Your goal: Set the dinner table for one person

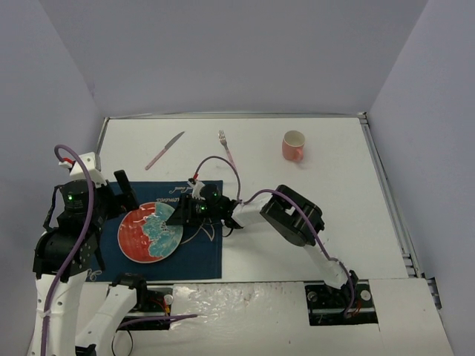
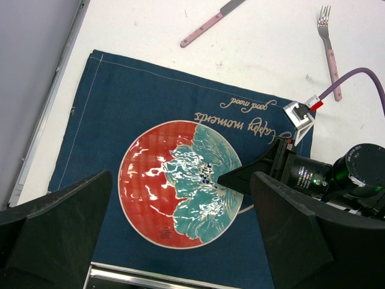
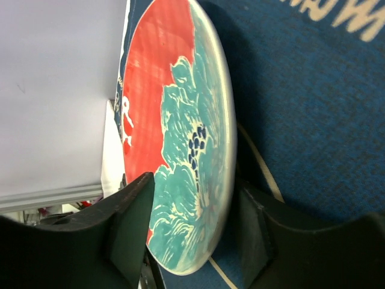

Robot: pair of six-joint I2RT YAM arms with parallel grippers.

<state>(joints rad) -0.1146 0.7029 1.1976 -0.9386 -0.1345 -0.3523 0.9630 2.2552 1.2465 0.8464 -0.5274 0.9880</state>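
A red and teal plate (image 1: 151, 232) (image 2: 174, 183) lies on a navy placemat (image 1: 200, 259) (image 2: 120, 108) at the front left of the white dinner table (image 1: 334, 222). My right gripper (image 1: 180, 215) (image 3: 194, 189) straddles the plate's right rim (image 3: 228, 120), one finger over it and one beneath. The jaws stand open, with a gap between the upper finger and the plate's face. My left gripper (image 1: 119, 199) (image 2: 180, 177) hovers wide open above the plate's left side and holds nothing.
A pink-handled knife (image 1: 165, 150) (image 2: 207, 24) and a pink-handled fork (image 1: 225, 147) (image 2: 329, 48) lie on the table behind the placemat. An orange cup (image 1: 294, 146) stands at the back right. Walls close in the table's left, back and right sides.
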